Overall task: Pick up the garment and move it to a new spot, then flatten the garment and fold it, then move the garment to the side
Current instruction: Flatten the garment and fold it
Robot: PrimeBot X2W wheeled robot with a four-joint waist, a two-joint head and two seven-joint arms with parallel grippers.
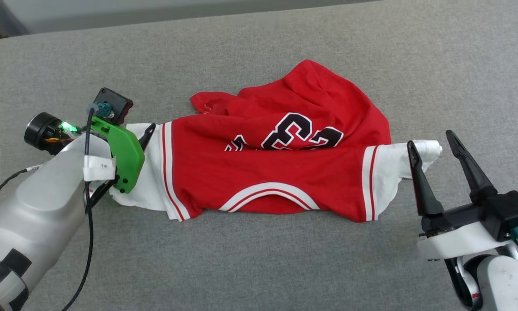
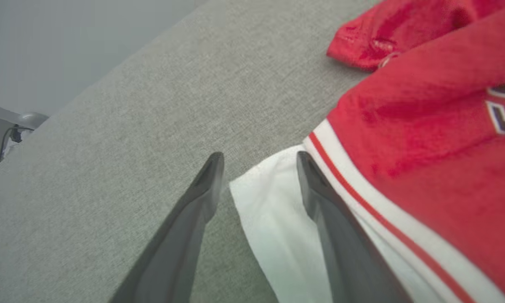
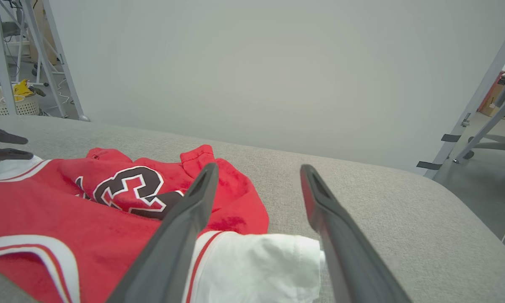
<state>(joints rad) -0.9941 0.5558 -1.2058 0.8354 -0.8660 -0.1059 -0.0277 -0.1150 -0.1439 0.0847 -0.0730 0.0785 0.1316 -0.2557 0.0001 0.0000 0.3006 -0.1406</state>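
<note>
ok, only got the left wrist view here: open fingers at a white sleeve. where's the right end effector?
Observer: The right end effector is open, its fingers framing the tip of the other white sleeve. Whether it touches, I can't tell.
Operator: garment flat?
Observer: No. The garment is bunched on its far side, with red folds rumpled across the lettering.
Operator: collar where?
Observer: The collar trim lies at the near edge, toward the robot.
</note>
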